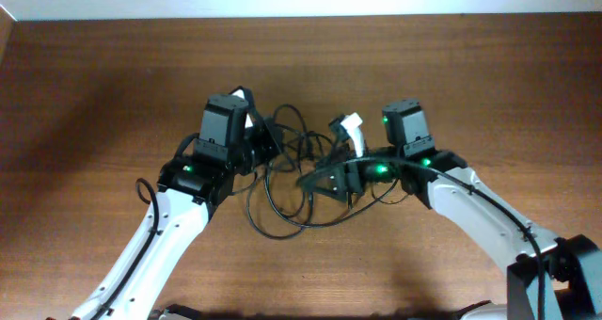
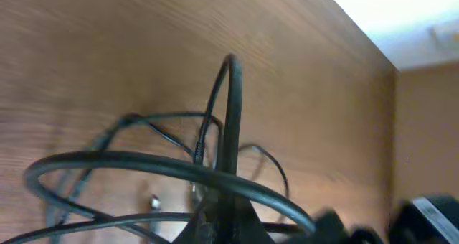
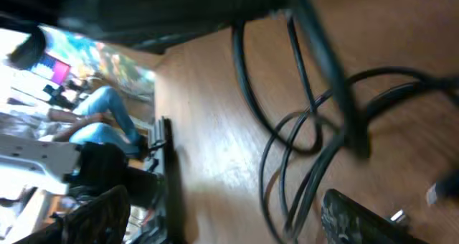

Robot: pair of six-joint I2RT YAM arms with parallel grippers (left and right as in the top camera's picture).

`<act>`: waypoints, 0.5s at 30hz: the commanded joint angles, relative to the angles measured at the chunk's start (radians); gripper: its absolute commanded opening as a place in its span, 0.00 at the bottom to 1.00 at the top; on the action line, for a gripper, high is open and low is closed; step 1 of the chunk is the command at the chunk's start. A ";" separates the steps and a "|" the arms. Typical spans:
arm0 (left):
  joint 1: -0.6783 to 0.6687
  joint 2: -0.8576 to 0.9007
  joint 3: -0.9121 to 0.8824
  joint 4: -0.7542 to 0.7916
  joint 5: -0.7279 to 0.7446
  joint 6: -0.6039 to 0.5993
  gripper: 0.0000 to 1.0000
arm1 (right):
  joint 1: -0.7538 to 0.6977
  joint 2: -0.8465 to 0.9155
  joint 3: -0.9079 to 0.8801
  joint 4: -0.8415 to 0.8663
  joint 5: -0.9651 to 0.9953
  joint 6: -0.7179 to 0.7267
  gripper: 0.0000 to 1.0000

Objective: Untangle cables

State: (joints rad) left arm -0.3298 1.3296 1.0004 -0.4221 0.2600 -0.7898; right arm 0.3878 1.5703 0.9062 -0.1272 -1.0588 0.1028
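The thin black cables (image 1: 282,184) lie in a tangled bunch of loops on the wooden table between my two arms. My left gripper (image 1: 268,143) is at the bunch's left edge. In the left wrist view its fingers (image 2: 222,226) are shut on a cable (image 2: 231,115) that arches up in a loop, and a small silvery plug (image 2: 153,199) lies on the table beyond. My right gripper (image 1: 318,182) is at the bunch's right side. In the right wrist view its fingers (image 3: 229,222) are spread wide, with several cable strands (image 3: 287,143) between them. A silvery plug (image 3: 398,217) shows by the right finger.
A white part of the right gripper sticks up close to the right arm's wrist. A thicker black robot wire (image 1: 143,188) loops beside the left arm. The table's far edge (image 1: 301,17) meets a white wall.
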 commanded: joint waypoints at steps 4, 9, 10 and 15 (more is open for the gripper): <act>-0.003 -0.002 0.003 0.002 0.317 0.031 0.00 | 0.024 0.000 0.006 0.052 0.568 0.309 0.04; 0.023 -0.008 0.003 -0.126 0.541 0.119 0.00 | -0.032 0.000 0.006 -0.171 0.916 0.437 0.04; 0.028 -0.008 0.003 -0.134 0.540 0.146 0.00 | -0.059 0.000 0.006 -0.196 0.937 0.437 0.04; 0.043 -0.008 0.003 -0.154 0.422 0.268 0.00 | -0.273 0.000 0.006 -0.299 0.954 0.436 0.08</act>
State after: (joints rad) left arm -0.3019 1.3296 0.9993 -0.5613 0.7624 -0.6270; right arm 0.1925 1.5711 0.9085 -0.4076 -0.1417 0.5251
